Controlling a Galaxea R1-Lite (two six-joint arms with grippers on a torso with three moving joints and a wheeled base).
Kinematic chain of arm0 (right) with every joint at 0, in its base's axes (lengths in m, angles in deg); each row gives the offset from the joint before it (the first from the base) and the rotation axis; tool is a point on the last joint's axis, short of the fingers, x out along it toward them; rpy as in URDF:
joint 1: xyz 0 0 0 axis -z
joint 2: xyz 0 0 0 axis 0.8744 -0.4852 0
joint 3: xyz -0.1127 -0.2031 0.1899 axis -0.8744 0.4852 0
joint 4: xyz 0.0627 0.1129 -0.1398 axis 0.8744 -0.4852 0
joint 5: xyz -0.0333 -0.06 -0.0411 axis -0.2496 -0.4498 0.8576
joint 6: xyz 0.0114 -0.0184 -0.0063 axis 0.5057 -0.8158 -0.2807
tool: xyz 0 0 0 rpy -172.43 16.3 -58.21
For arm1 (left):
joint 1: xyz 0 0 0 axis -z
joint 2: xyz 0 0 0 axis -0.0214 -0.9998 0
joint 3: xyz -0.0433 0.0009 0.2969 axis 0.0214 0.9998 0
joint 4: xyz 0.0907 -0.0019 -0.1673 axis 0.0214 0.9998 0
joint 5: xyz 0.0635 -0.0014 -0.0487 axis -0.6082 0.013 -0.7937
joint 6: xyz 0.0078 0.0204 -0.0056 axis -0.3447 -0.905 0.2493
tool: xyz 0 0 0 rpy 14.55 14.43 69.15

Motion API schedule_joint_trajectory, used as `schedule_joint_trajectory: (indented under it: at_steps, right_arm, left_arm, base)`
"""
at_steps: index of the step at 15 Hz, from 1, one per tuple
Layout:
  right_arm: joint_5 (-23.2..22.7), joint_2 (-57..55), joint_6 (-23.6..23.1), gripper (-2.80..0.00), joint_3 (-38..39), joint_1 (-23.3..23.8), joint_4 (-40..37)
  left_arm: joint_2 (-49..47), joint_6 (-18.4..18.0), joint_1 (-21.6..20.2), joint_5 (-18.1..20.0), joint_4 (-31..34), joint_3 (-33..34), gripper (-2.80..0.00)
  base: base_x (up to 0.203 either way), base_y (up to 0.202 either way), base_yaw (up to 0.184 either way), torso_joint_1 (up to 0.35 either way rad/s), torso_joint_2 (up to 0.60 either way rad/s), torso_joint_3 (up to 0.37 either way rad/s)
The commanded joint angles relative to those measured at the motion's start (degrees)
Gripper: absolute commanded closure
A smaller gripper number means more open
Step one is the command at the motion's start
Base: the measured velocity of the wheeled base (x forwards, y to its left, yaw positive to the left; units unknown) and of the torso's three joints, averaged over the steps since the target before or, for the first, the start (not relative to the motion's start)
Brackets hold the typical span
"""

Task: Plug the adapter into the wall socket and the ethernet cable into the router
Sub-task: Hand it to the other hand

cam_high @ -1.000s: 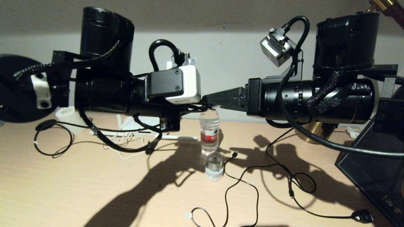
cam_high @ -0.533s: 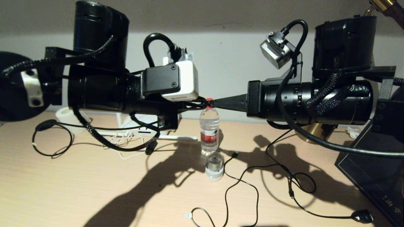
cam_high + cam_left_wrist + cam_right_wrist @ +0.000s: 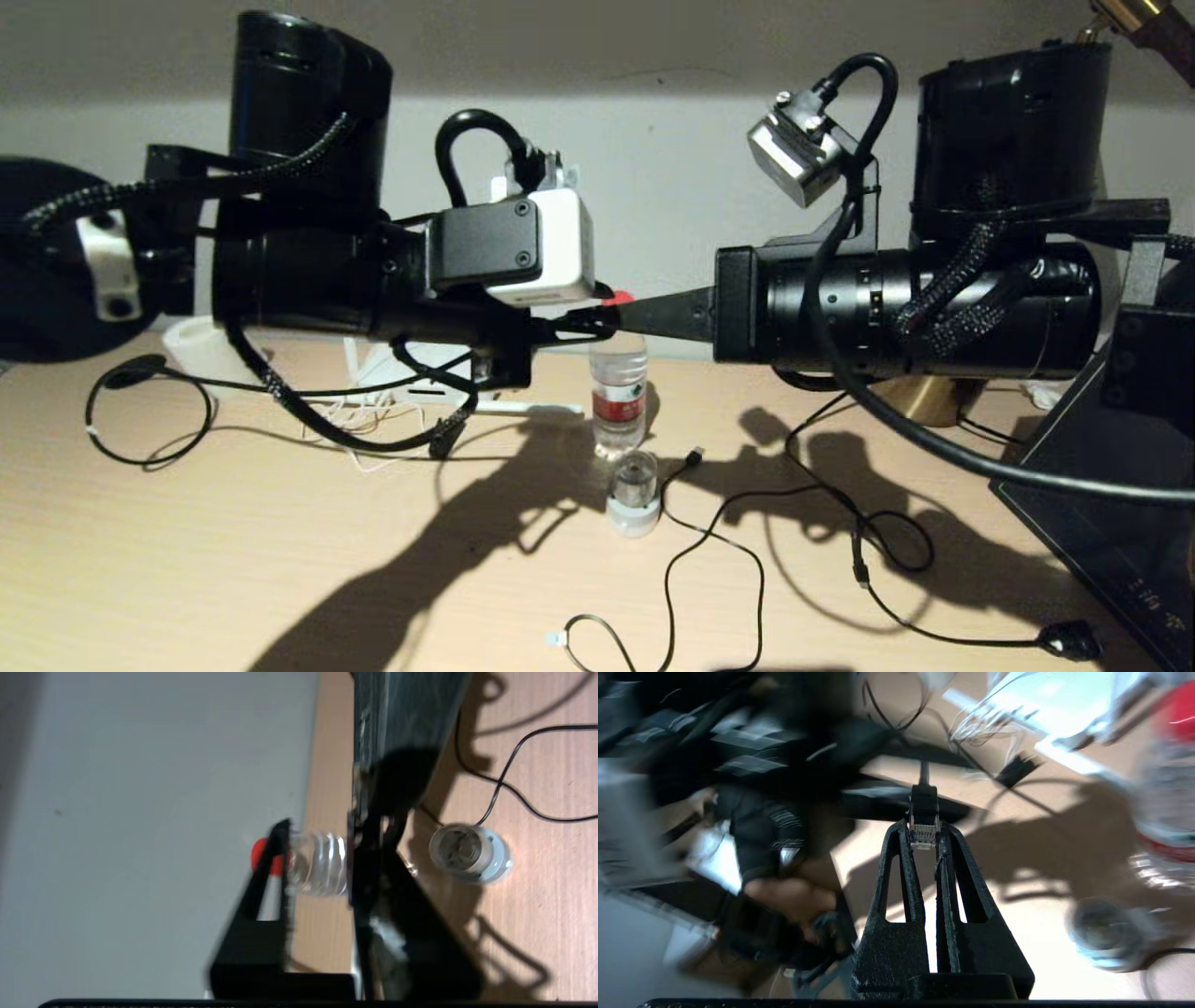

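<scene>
My right gripper (image 3: 923,828) is shut on the clear RJ45 connector of the ethernet cable (image 3: 923,835), and the black cable runs on past the fingertips. In the head view that gripper (image 3: 624,314) is held high and meets my left gripper (image 3: 583,327) tip to tip above the desk. The left gripper (image 3: 320,830) is open, and the bottle and desk show through its gap. Partly hidden behind the left arm, the white router (image 3: 411,373) lies at the back of the desk, with a thin white cord (image 3: 359,439) tangled beside it. The adapter and the wall socket are out of view.
A water bottle (image 3: 619,401) and a round clear-domed gadget (image 3: 634,490) stand mid-desk below the grippers. A thin black USB cable (image 3: 709,551) and a lamp cord with its plug (image 3: 1064,639) trail across the right side. At the right are a brass lamp base (image 3: 920,397) and a black box (image 3: 1102,485).
The left arm rose slightly, then dropped back. The right arm has shifted left. The grippers stay tip to tip, the right one still shut on the connector.
</scene>
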Motion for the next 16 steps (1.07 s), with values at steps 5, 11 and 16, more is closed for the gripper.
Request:
schedule_joint_trajectory:
  at_steps: [5, 11, 16]
  right_arm:
    - [0.8, 0.3, 2.4, 0.00, 0.8, 0.7, -0.1]
    - [-3.1, -0.5, 23.7, 0.00, -4.4, 3.2, 0.0]
    - [-8.1, -1.5, 35.4, 0.00, -7.9, 4.9, -0.2]
  left_arm:
    - [1.5, -0.8, -0.5, 0.1, -9.1, 4.4, -2.80]
    - [2.0, -0.8, -5.5, 9.1, -30.5, 13.8, -2.80]
    - [0.0, -0.8, -10.7, 18.4, -46.8, 20.4, -2.80]
  base:
    - [0.000, 0.000, 0.000, 0.000, 0.00, 0.000]
    - [0.000, 0.000, 0.000, 0.000, 0.00, 0.000]
    - [0.000, 0.000, 0.000, 0.000, 0.00, 0.000]
